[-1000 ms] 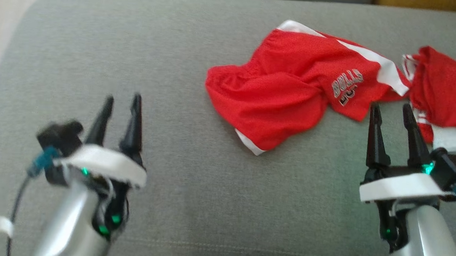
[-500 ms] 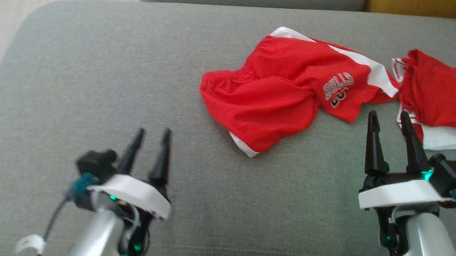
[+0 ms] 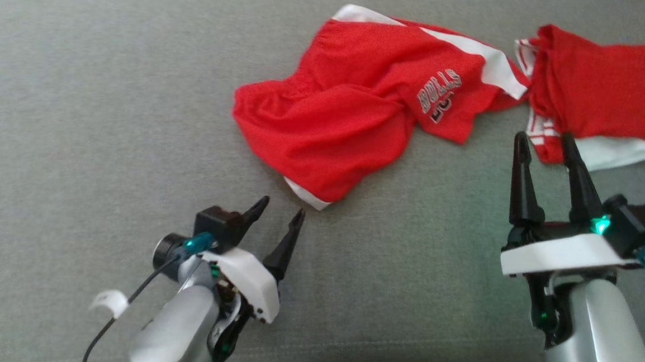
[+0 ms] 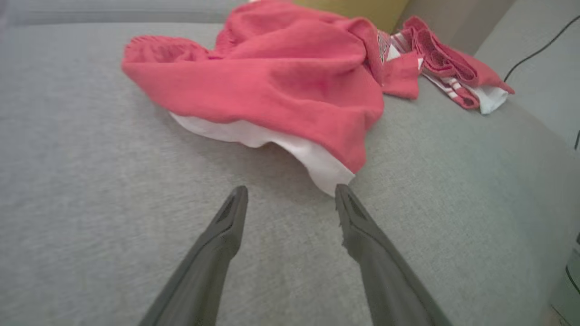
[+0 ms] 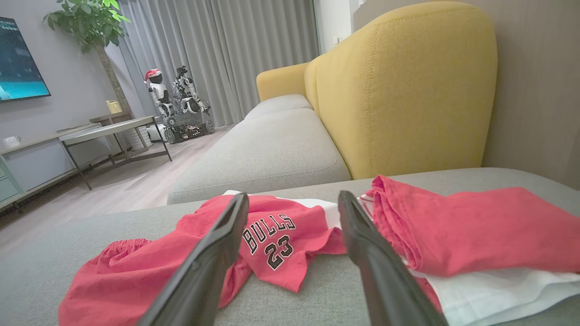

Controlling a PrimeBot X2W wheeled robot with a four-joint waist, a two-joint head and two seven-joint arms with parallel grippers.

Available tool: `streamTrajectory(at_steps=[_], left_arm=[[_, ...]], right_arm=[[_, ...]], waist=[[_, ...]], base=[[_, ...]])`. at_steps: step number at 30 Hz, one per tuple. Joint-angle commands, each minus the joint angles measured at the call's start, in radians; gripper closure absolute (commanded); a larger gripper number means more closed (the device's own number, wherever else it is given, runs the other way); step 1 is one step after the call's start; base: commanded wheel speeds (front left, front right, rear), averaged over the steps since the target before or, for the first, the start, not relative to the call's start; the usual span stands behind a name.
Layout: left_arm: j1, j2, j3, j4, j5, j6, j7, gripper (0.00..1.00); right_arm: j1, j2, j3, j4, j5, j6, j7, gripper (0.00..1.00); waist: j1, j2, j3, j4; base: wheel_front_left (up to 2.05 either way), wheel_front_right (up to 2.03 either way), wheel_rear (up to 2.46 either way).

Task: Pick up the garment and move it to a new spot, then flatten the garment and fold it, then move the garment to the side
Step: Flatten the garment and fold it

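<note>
We judged the red shorts (image 3: 337, 126) light and limp, best pinched at the white hem corner (image 3: 302, 193) just beyond our spread left hand (image 3: 283, 207).

**Left gripper nears the shorts**

The left gripper (image 3: 283, 206) crosses the sofa (image 3: 108, 106) from the lower left toward the shorts (image 3: 331, 125). A second ago it stood well apart from them. Now its tips sit just beside the white hem corner (image 3: 305, 194), and it leans to the right instead of pointing up the view. The head camera swings too, so the whole scene sits higher and further left in the frame.
</note>
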State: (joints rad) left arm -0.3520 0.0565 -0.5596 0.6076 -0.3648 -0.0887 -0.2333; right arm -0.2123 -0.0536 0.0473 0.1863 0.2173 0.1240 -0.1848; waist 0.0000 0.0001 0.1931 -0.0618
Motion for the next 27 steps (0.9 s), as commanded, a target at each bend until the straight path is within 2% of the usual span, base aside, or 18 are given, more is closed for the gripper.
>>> streamTrajectory(at_steps=[1, 9, 15, 16, 17, 22, 27], left_arm=[[-0.044, 0.0, 0.014, -0.009, 0.007, -0.001, -0.003, 0.0], [-0.121, -0.005, -0.044, 0.085, -0.007, 0.003, -0.009, 0.0], [-0.159, -0.006, -0.087, 0.069, -0.062, -0.001, -0.022, 0.0], [-0.162, -0.006, -0.096, 0.066, -0.073, -0.004, -0.023, 0.53], [-0.166, -0.006, -0.105, 0.063, -0.083, -0.007, -0.024, 1.0], [-0.191, -0.006, -0.14, 0.028, -0.12, -0.017, -0.027, 1.0], [-0.215, -0.006, -0.195, -0.108, -0.215, -0.033, -0.027, 1.0]], right_arm=[[-0.042, 0.003, 0.028, -0.034, -0.004, 0.007, -0.003, 0.0], [-0.076, 0.003, 0.047, -0.02, 0.009, 0.007, -0.015, 0.0], [-0.082, 0.003, 0.048, -0.005, 0.014, 0.007, -0.025, 0.0], [-0.082, 0.003, 0.048, -0.002, 0.015, 0.007, -0.026, 0.0], [-0.082, 0.003, 0.048, 0.001, 0.015, 0.007, -0.028, 0.0], [-0.082, 0.003, 0.044, 0.019, 0.019, 0.007, -0.035, 0.0], [-0.075, 0.003, 0.045, 0.04, 0.026, 0.007, -0.043, 0.0]], waist=[[0.0, -0.0001, 0.022, -0.024], [0.0, -0.0001, 0.056, -0.082], [0.0, -0.0001, 0.06, -0.103], [0.0, -0.0001, 0.059, -0.104], [0.0, -0.0001, 0.057, -0.105], [0.0, -0.0001, 0.04, -0.103], [0.0, -0.0001, 0.006, -0.097]], base=[[0.0, 0.0, 0.0], [0.0, 0.0, 0.0], [0.0, 0.0, 0.0], [0.0, 0.0, 0.0], [0.0, 0.0, 0.0], [0.0, 0.0, 0.0], [0.0, 0.0, 0.0]])
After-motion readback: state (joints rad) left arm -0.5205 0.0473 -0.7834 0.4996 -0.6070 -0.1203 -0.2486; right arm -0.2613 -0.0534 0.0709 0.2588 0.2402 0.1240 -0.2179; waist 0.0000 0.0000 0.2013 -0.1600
